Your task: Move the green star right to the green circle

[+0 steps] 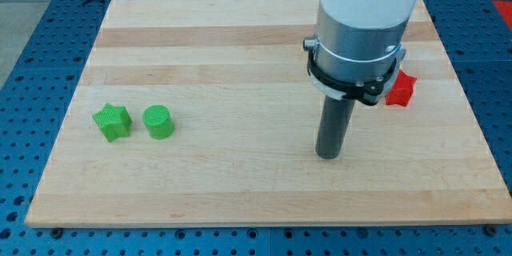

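1. Tool: my tip (pixel 328 156), a plain rod with no jaws to spread or press together, rests on the bench (pixel 240 192), touching no block.
2. Red block (pixel 400 89): near, toward the view's upper right.
3. Green circle (pixel 158 122) and green star (pixel 110 122): close together, toward the view's left, lying just beside each other.
4. Step: the star does not yet appear delivered; a long push from its far left side remains.

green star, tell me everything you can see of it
The green star is a small bright green block with stubby points, plastic by its look, lying flat on the wooden board near the view's left edge. The green circle sits just to its right, a narrow gap between them. My tip is far off to the view's right.
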